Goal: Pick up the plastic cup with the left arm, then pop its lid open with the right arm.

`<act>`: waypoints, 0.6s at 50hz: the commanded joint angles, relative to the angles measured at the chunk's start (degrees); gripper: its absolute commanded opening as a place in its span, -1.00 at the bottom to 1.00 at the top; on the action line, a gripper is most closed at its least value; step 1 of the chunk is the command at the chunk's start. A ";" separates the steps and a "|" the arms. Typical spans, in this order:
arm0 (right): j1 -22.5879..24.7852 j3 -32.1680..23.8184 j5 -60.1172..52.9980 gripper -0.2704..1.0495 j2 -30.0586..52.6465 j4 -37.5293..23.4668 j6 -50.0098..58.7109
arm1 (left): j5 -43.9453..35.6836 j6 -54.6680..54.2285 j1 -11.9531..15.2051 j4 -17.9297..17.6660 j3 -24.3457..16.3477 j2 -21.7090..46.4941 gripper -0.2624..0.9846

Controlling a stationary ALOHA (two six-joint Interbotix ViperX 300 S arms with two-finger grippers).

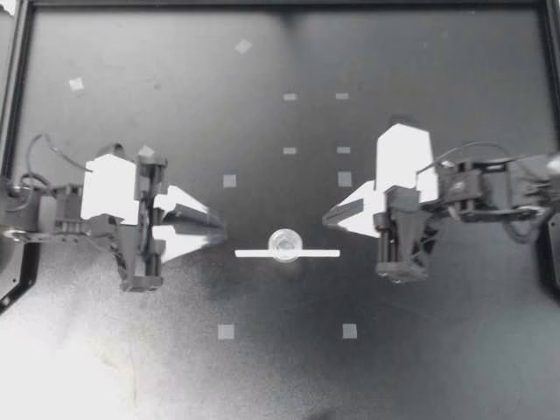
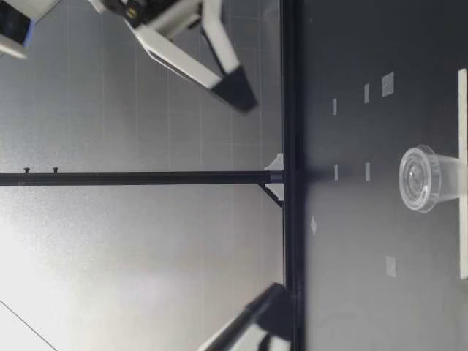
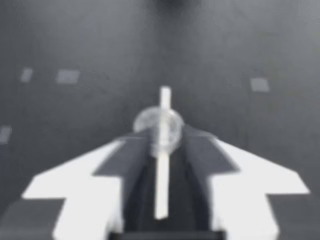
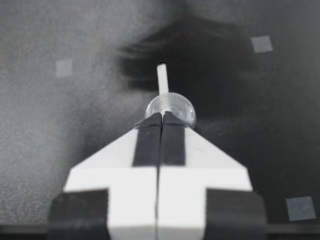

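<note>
A white strip (image 1: 254,254) lies flat on the black table (image 1: 420,376), parallel to its long edges and about midway between its short ones. A small clear cup (image 1: 285,245) stands upright at the strip's middle, mouth up; only clear plastic shows inside it. My left gripper (image 1: 219,233) is just off one end of the strip, fingers spread, and from its wrist that end shows between them. My right gripper (image 1: 326,216) hangs raised near the other end, fingers pressed together. Pale tape squares (image 1: 226,332) dot the table.
</note>
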 commanded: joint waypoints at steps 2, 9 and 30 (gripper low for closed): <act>0.53 -1.85 -0.97 -0.74 1.23 0.18 0.18 | -2.46 -0.44 0.18 -0.18 -0.18 1.85 0.12; 0.88 -1.93 -1.49 -0.74 2.55 1.05 0.35 | -4.66 -0.97 0.18 -0.26 -0.53 5.27 0.14; 1.49 -1.58 -4.57 -0.74 7.38 1.93 3.25 | -5.27 -1.32 0.18 -0.44 -4.22 14.68 0.19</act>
